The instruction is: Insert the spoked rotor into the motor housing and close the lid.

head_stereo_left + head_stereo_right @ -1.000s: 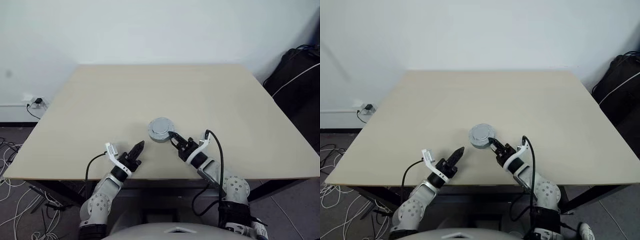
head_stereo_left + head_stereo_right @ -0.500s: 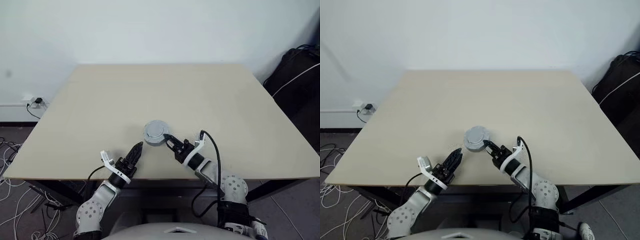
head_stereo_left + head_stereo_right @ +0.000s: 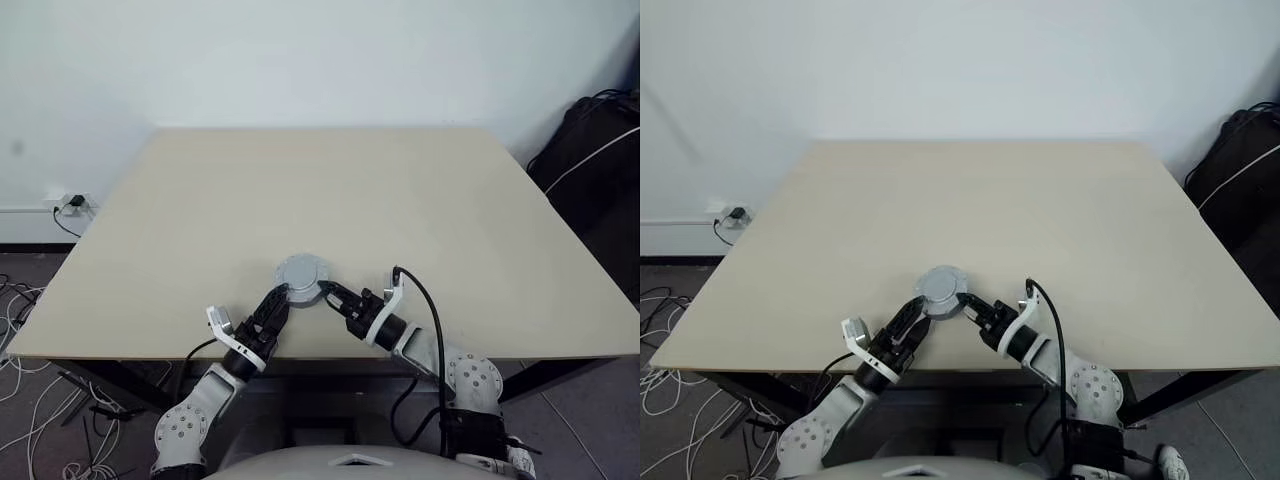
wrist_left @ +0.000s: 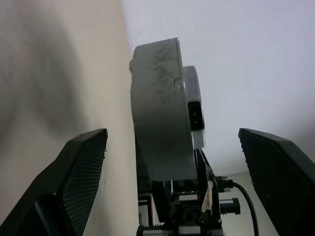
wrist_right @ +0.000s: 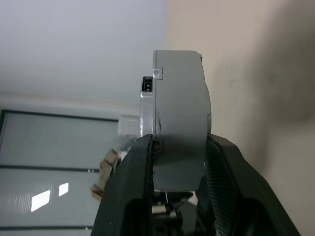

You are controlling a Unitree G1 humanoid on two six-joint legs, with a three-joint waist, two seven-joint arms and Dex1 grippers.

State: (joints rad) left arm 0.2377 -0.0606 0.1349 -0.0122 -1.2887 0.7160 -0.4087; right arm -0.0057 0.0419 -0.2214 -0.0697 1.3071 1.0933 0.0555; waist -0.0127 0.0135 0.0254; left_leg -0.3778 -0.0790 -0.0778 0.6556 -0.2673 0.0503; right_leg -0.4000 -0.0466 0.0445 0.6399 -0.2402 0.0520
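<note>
Closed motor housing (image 3: 299,275) pinched by the right claw (image 3: 331,296) near the front edge of the bench (image 3: 200,200).

The housing is a squat grey puck of matte, faintly scuffed metal, capped by the lid (image 3: 942,280) with its smooth face and raised round hub upward. The right claw clenches its rim between two black fingers. The left claw (image 3: 277,301) stands spread wide beside it, textured black pads (image 4: 81,169) apart on either side. The bench is plain pale beige laminate.
</note>
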